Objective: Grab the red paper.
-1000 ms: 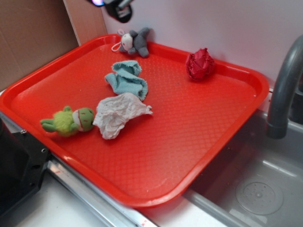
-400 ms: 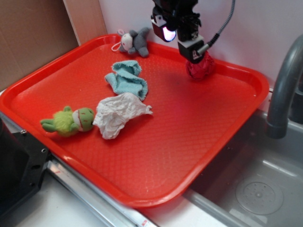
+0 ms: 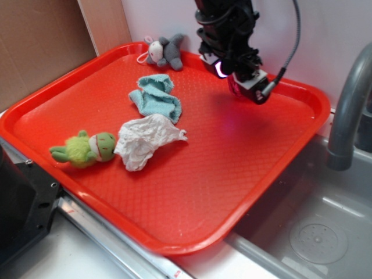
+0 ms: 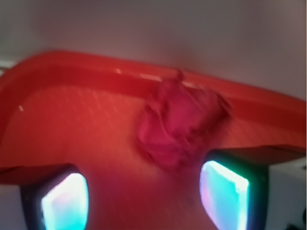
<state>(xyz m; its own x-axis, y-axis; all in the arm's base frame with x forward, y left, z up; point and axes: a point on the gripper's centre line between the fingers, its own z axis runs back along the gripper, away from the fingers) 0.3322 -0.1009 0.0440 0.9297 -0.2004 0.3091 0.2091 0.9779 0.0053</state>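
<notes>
Nearest me the red tray [image 3: 192, 232] is bare along its front lip. A little further in, on the left, a green plush [image 3: 84, 149] lies touching a white paper wad [image 3: 146, 140], and beyond that sits a crumpled blue cloth [image 3: 156, 97]. None of them is near the work.

Further back, by the tray's far rim, the tool [image 3: 241, 78] hangs low over the red paper [image 3: 234, 87]. From where I stand the arm hides nearly all of the ball; only a dark red sliver peeps out under it. The wrist view tells more: the paper [image 4: 181, 123] sits on the tray floor close against the far rim, and the tool [image 4: 144, 201] has its two lit pads wide apart, one [image 4: 64, 201] well to the left, the other [image 4: 224, 199] just at the ball's lower right. So it stands open with nothing in it, and the ball lies ahead of the gap and off toward the right pad.

I'd say this is the approach, nearly finished but not yet a grasp. The next move seems to call for a short push forward and a small shift right, so the ball sits squarely between the pads before they close. The rim right behind leaves little room to overshoot.

In the far corner a grey plush [image 3: 164, 51] leans against the rim, apart from all this.
</notes>
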